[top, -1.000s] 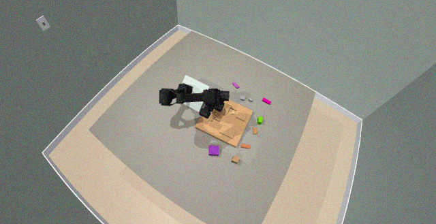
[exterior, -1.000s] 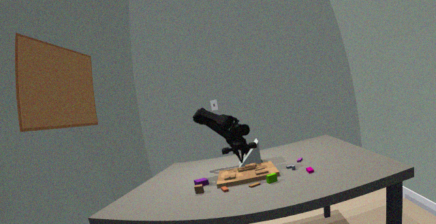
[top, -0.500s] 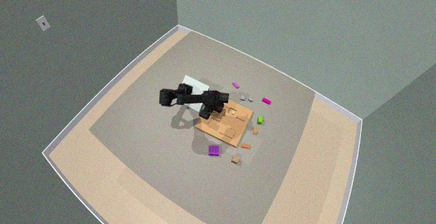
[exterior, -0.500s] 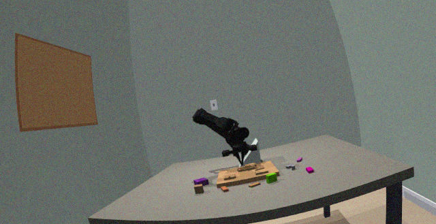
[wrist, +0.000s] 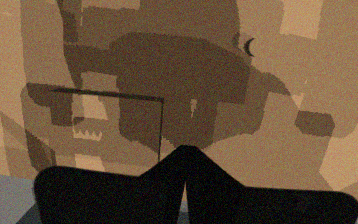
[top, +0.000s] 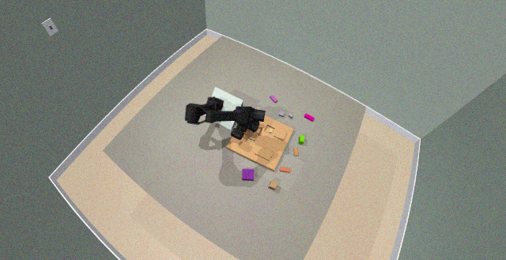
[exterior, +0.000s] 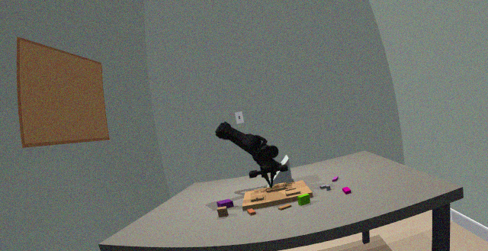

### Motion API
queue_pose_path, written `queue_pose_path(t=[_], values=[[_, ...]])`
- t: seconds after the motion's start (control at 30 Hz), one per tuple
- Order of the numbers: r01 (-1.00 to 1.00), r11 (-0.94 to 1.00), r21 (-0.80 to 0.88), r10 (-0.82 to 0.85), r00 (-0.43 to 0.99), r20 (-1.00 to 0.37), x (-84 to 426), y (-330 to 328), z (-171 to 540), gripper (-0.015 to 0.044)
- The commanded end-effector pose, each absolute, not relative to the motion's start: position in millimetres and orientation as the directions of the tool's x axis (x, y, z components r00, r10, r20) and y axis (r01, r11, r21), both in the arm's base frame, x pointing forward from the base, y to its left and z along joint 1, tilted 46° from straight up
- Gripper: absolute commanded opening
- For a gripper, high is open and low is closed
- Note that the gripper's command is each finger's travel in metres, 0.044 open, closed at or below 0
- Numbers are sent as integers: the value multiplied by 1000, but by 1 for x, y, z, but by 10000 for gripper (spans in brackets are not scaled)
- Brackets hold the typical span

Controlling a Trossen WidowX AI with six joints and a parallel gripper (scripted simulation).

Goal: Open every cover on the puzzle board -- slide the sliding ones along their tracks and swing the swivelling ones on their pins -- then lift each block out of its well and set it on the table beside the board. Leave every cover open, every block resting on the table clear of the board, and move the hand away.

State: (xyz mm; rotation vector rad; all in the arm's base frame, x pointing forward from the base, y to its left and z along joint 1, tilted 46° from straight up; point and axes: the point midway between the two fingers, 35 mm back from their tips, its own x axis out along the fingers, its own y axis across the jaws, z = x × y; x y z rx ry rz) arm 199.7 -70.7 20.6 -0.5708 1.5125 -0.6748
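The wooden puzzle board [top: 273,166] [exterior: 248,205] lies flat on the table, with wood-coloured panels and small openings. In the wrist view a dark seam outlines a rectangular panel [wrist: 130,120]; a dark crescent mark [wrist: 249,47] lies to its upper right. Whether each cover is open cannot be told. My gripper [exterior: 271,186] [wrist: 187,152] is shut and empty, its tips low over the board's back part. Beside the board lie a green block [top: 301,139] [exterior: 303,199], an orange one [top: 285,169] [exterior: 251,211], a purple one [top: 247,175] [exterior: 225,204] and a magenta one [top: 309,117] [exterior: 346,190].
A tan block [top: 273,185] [exterior: 223,212] and an orange-brown piece [top: 296,152] [exterior: 284,207] lie near the board. A violet piece [top: 273,99] [exterior: 335,178] and small grey pieces [top: 281,114] lie off another side. A tilted white panel [top: 220,94] stands behind the board, near the arm.
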Motion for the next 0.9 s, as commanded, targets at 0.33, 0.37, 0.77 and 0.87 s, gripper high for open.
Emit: queue_pose_path(t=[0.33, 0.37, 0.77, 0.87], values=[[41, 701, -712, -710, -55, -702, 202, -63, 11, 0], [41, 701, -712, -710, -55, -702, 202, -63, 11, 0], [41, 703, -710, -708, -54, -704, 204, -54, 2, 0], [41, 704, -709, -707, -54, -705, 204, -52, 0, 0]])
